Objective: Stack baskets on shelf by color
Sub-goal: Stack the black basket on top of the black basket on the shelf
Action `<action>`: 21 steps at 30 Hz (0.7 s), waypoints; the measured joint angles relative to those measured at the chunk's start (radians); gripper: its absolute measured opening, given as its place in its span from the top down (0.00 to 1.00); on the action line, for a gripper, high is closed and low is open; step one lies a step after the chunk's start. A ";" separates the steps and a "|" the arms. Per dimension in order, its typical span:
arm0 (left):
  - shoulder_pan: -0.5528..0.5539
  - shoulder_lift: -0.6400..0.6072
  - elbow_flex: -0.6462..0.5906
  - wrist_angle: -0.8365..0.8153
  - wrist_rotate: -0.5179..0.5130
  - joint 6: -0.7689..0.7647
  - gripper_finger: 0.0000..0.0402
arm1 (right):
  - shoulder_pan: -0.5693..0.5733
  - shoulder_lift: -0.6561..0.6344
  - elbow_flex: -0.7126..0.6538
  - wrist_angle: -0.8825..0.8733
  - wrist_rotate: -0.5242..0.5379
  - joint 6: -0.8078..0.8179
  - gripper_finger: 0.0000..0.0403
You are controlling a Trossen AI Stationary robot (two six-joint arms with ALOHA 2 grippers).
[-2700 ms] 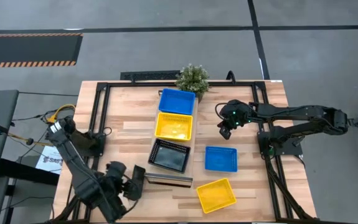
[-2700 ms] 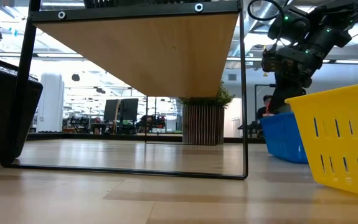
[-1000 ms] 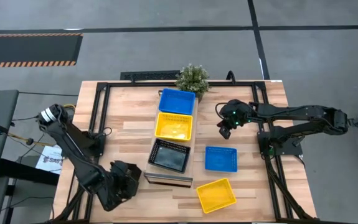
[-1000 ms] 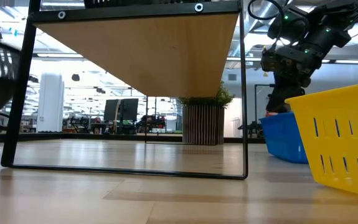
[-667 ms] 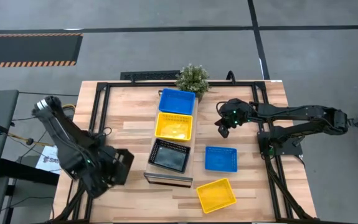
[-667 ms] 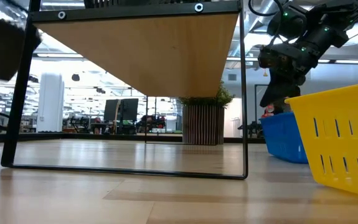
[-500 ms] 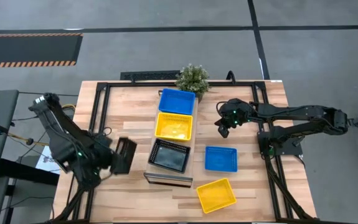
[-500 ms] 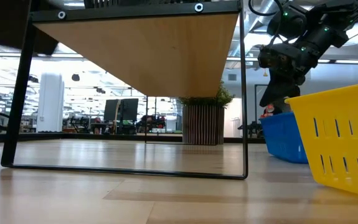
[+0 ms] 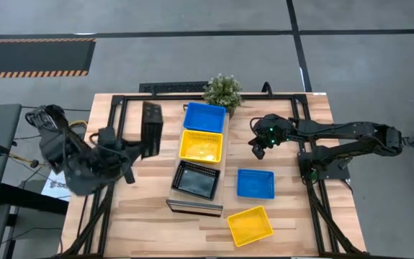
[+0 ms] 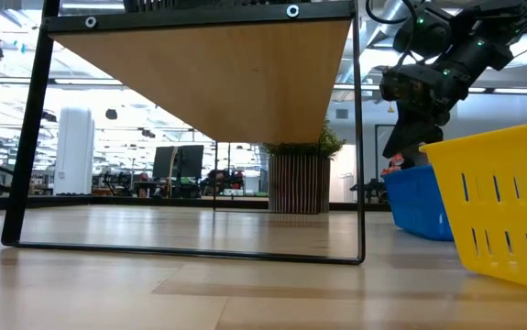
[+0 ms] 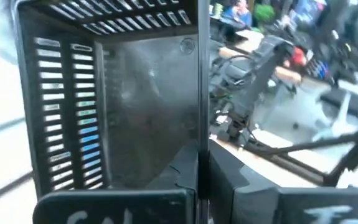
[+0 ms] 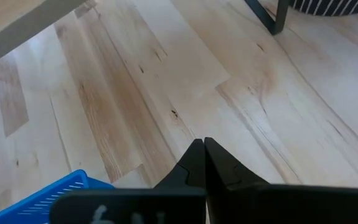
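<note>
The left gripper (image 9: 136, 147), left of centre in the high view, is clamped on one wall of a black basket (image 9: 151, 128), which it holds turned on edge above the tabletop (image 9: 286, 216), just left of the shelf (image 9: 225, 169). On the shelf sit a blue basket (image 9: 205, 117), a yellow basket (image 9: 201, 146) and another black basket (image 9: 196, 179), top to bottom. A loose blue basket (image 9: 255, 183) and loose yellow basket (image 9: 250, 225) lie lower right.

To do this step well, I would level the held basket, line it up squarely over the black one on the shelf and lower it straight so it nests.

The right gripper (image 9: 258, 152) hovers right of centre, fingers together on nothing. In the left wrist view the held black basket (image 11: 116, 99) fills much of the left half of the frame, hiding the shelf. Whether any shelf basket already holds another of its colour is hard to tell.
</note>
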 joint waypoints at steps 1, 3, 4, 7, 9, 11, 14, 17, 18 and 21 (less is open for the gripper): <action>0.031 0.006 0.017 0.053 0.042 0.107 1.00 | 0.000 0.000 0.000 0.000 0.000 0.001 0.98; 0.089 0.022 0.046 0.144 0.148 0.295 1.00 | 0.000 0.000 0.000 -0.001 0.000 0.002 0.98; 0.118 0.032 0.057 0.185 0.205 0.378 1.00 | 0.000 0.000 0.000 -0.001 0.000 0.001 0.98; 0.200 0.077 0.095 0.256 0.338 0.561 1.00 | 0.000 0.000 0.000 -0.002 0.000 0.001 0.98; 0.248 0.119 0.130 0.255 0.406 0.646 1.00 | 0.000 0.000 0.000 -0.002 0.000 0.001 0.98; 0.292 0.164 0.162 0.252 0.480 0.724 1.00 | 0.000 0.000 0.000 -0.002 0.000 0.001 0.98; 0.343 0.242 0.214 0.241 0.602 0.823 1.00 | 0.000 0.000 0.000 -0.002 0.000 0.001 0.98; 0.374 0.325 0.278 0.183 0.707 0.871 1.00 | 0.000 0.000 0.000 -0.002 0.000 0.001 0.98; 0.381 0.354 0.302 0.157 0.733 0.877 1.00 | 0.000 0.000 0.000 -0.003 0.000 0.001 0.98; 0.392 0.434 0.379 0.053 0.788 0.879 1.00 | 0.000 0.000 0.000 -0.004 0.000 0.006 0.98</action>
